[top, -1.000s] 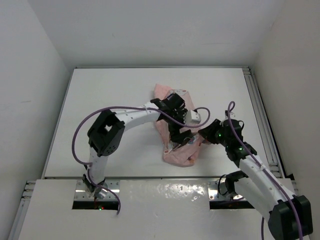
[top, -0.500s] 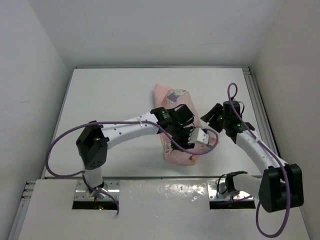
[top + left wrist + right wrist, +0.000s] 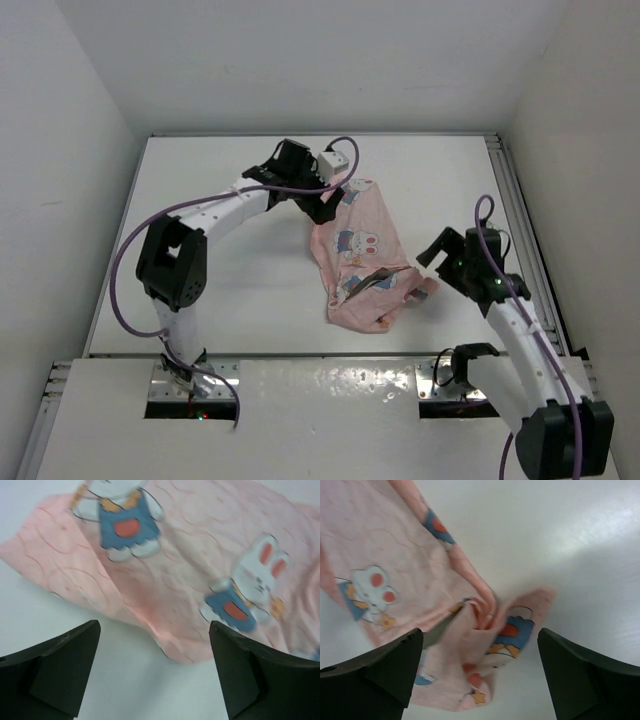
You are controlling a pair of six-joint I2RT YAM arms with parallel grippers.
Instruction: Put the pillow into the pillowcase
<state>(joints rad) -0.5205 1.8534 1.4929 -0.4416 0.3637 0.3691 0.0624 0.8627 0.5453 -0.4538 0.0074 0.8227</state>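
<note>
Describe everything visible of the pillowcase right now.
The pillowcase is thin pink fabric printed with cartoon rabbits in blue overalls. It lies on the white table, flat at the far end, crumpled and folded at the near right corner, where an olive-grey sliver of the pillow shows. The open left end effector and right end effector hover at its edges, not gripping.
</note>
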